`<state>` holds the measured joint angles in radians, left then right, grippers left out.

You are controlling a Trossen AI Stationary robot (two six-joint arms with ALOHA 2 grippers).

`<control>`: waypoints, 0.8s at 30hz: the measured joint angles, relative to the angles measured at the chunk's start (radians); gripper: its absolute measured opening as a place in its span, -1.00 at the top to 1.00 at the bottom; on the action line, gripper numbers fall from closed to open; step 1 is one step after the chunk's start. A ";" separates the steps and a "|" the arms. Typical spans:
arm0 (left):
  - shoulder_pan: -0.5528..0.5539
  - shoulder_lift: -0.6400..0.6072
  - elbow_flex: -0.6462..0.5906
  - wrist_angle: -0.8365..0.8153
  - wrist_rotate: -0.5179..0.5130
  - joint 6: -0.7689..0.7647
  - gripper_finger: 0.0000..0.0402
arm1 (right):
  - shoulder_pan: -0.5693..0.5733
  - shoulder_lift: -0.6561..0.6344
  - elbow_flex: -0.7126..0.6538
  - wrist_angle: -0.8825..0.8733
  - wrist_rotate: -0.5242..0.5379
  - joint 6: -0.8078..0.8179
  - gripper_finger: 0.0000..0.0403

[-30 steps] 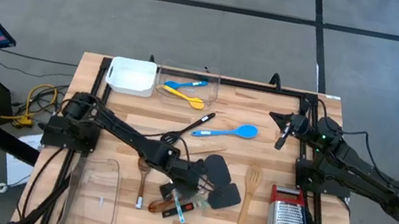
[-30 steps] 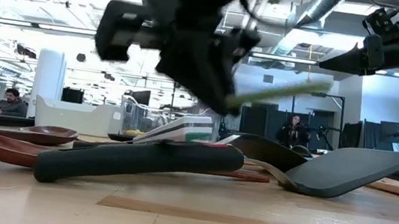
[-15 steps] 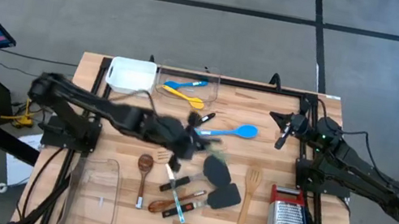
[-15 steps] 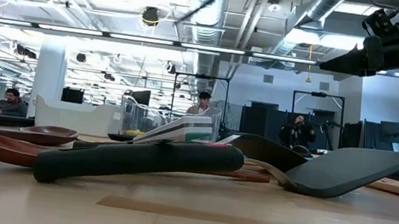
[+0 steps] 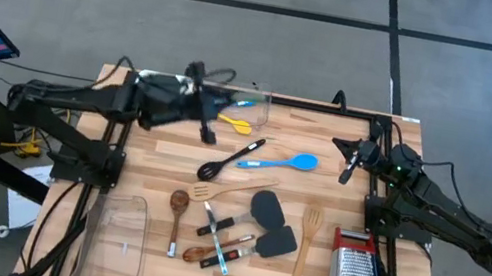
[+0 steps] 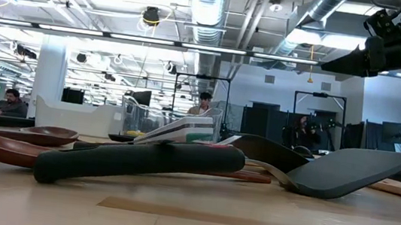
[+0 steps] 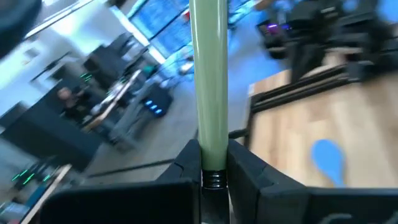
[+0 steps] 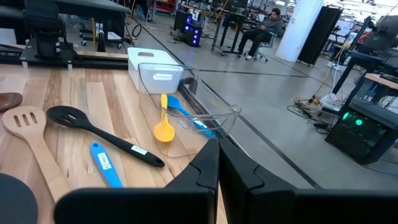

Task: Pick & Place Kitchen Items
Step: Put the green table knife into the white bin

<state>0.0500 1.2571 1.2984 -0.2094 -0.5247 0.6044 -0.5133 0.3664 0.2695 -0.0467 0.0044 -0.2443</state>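
My left gripper (image 5: 202, 110) hangs above the far edge of the table, beside the clear tub (image 5: 249, 108) that holds a blue and a yellow spoon (image 8: 163, 127). It is shut on a utensil with a pale green handle (image 7: 208, 81). The other kitchen items lie mid-table: a black slotted spoon (image 5: 231, 156), a blue spoon (image 5: 280, 161), wooden spoons and spatulas (image 5: 304, 250) and dark grey spatulas (image 5: 269, 208). My right gripper (image 5: 345, 174) waits shut at the right, off the table top. My left gripper pinches the utensil between its two fingers where the pale green handle meets a metal collar (image 7: 213, 177). The handle sticks out past the fingers, and the utensil is lifted clear of the table. Its working end is hidden behind the fingers.
A white tray (image 5: 160, 95) lies at the far left, partly under my left arm. An empty clear tub (image 5: 119, 238) sits at the near left and a steel grater with red trim (image 5: 359, 275) at the near right. People sit in the room beyond the table.
My left gripper has risen from the pile of utensils in the middle of the table and swung toward the far edge, up to the clear tub, rolling its wrist on the way. The green-handled utensil has come up with it, lifted clear.
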 joint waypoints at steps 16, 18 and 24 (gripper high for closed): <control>0.280 -0.014 -0.001 -0.249 0.001 -0.026 0.89 | 0.000 0.000 0.000 -0.006 0.000 0.000 0.99; 0.302 -0.014 -0.001 -0.282 0.002 -0.045 0.89 | 0.000 0.000 0.000 -0.005 0.000 0.000 0.99; 0.373 -0.030 -0.055 -0.286 0.005 -0.069 0.90 | 0.000 0.000 0.000 -0.006 0.000 0.000 0.99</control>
<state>0.4234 1.2271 1.2437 -0.4958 -0.5197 0.5356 -0.5129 0.3664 0.2695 -0.0525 0.0044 -0.2443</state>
